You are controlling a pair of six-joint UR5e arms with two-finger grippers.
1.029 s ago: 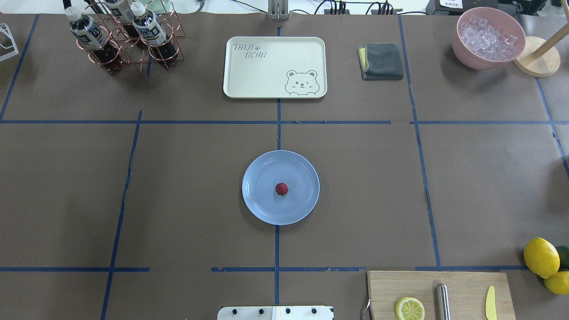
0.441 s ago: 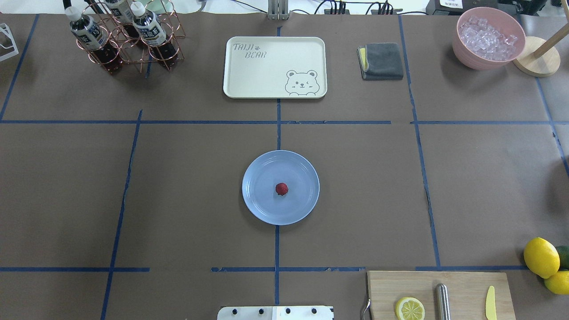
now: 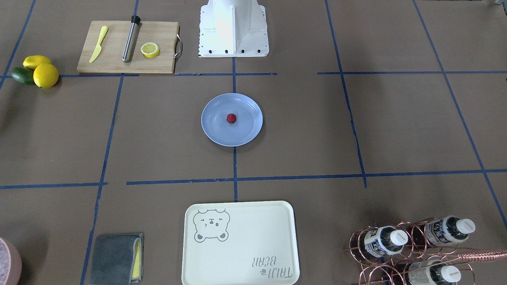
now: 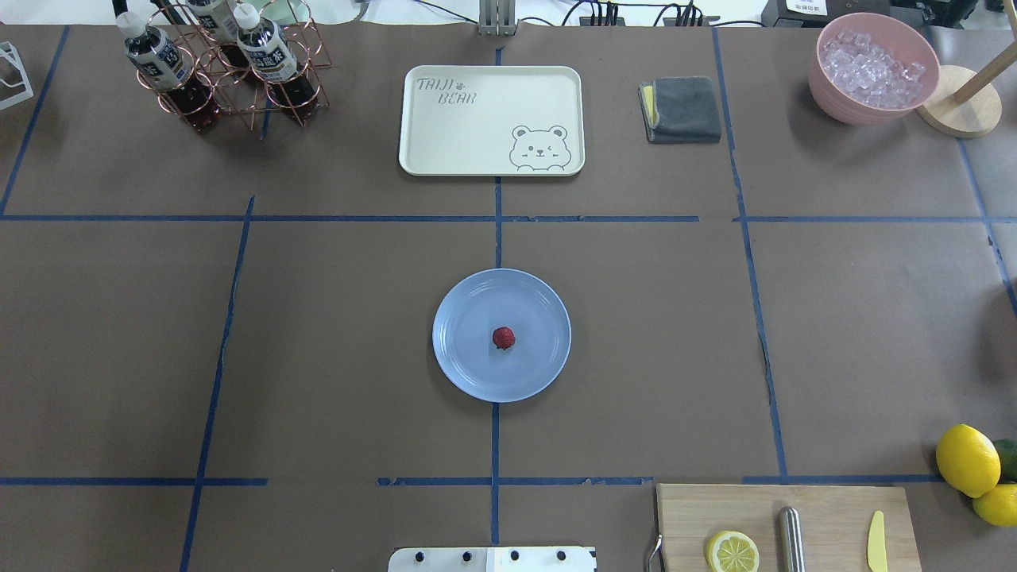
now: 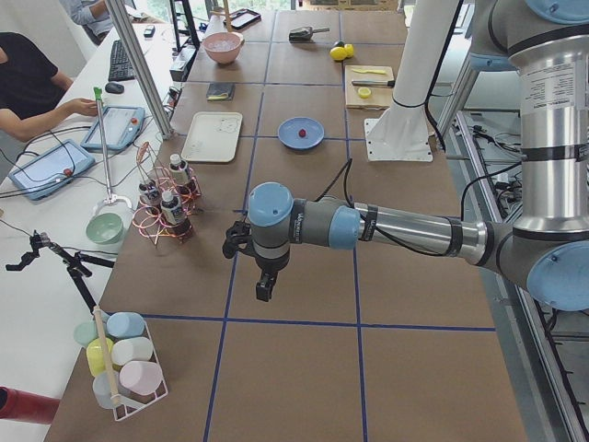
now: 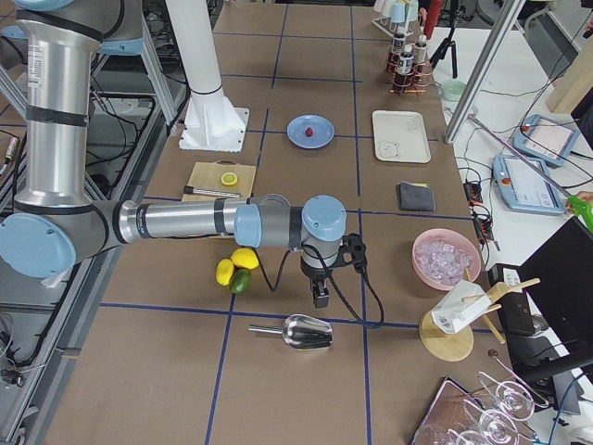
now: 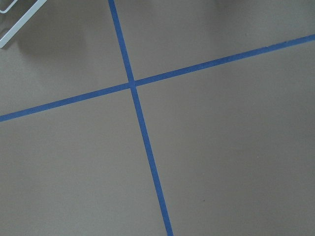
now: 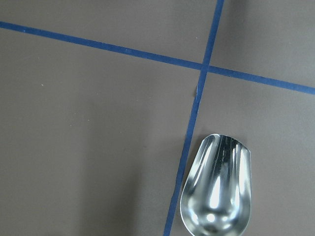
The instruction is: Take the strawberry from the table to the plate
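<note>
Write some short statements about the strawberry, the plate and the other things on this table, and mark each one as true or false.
1. The strawberry lies on the plate. True.
2. The plate touches the tray. False: bare table lies between them.
3. A gripper holds the strawberry. False: the left gripper and the right gripper are both far from the plate, over the table's ends.
4. The lemon slice lies on the cutting board. True.
5. The scoop lies in the tray. False: it lies on the table, near the right gripper.
</note>
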